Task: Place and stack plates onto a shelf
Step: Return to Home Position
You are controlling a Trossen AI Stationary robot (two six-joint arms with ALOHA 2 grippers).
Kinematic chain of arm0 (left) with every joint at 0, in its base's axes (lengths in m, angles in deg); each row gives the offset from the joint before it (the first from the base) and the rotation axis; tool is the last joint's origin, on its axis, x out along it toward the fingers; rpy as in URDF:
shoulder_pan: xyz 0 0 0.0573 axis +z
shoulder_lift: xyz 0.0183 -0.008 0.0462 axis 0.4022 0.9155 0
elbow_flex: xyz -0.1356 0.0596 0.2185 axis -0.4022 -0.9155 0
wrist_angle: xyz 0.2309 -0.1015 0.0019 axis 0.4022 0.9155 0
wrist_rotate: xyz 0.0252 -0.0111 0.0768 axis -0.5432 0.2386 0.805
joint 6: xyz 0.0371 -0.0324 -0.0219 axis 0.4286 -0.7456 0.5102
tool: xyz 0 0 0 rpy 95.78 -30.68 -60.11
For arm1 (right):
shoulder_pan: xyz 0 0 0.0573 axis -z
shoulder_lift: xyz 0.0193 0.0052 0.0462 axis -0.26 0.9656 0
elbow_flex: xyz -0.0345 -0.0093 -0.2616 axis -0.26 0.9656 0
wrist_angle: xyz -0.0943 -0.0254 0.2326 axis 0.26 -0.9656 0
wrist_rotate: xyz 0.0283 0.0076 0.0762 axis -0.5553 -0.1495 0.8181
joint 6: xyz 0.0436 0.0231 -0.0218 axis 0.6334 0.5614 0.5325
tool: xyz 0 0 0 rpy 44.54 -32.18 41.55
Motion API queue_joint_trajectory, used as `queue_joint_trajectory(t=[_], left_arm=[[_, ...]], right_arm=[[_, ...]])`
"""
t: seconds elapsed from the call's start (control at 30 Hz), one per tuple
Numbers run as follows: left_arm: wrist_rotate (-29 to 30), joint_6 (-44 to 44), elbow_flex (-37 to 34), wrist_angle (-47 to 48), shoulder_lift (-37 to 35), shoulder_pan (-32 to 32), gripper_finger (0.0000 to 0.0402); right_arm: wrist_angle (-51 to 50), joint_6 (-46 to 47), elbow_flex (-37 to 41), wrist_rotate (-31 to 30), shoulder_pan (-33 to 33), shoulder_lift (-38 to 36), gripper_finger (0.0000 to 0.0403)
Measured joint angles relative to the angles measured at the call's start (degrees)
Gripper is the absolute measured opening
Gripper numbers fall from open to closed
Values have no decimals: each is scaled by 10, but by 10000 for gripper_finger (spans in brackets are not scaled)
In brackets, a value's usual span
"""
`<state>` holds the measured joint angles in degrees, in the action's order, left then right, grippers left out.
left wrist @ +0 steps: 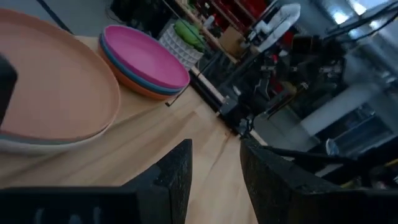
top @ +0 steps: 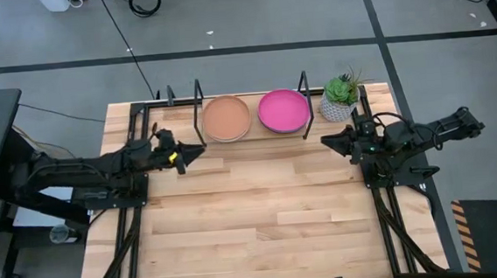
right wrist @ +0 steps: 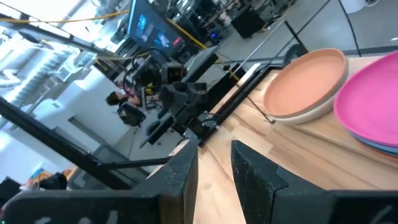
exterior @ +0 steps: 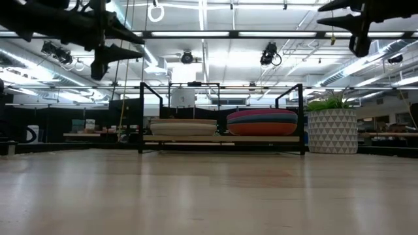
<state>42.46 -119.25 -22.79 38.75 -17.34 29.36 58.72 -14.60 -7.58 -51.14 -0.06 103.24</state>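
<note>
The plates (top: 283, 110) on the shelf (exterior: 141, 114) lie at about 2 o'clock from the left gripper (top: 195, 151) and 10 o'clock from the right gripper (top: 327, 140); both are empty, fingers (left wrist: 177, 180) parted.

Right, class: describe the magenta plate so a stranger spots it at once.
On the wooden table, find the black shelf at the far edge. Of its two plate stacks, the magenta plate tops the one beside the potted plant; the peach-tan plate tops the other.

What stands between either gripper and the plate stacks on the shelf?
The shelf's black side frames. The left gripper and right gripper hang over the table in front of the shelf, both open; the peach-topped stack and magenta-topped stack sit between those frames.
</note>
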Motion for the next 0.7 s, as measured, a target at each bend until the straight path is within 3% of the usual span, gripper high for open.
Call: queue_joint_trajectory(t=[0.47,0.7], left_arm=[[26,-70,-121,-3,-144,0,141],[23,-100,-163,-4,-178,-1,141]], right_arm=[[7,71,104,-30,0,-72,103],[76,128,188,-32,0,-85,103]])
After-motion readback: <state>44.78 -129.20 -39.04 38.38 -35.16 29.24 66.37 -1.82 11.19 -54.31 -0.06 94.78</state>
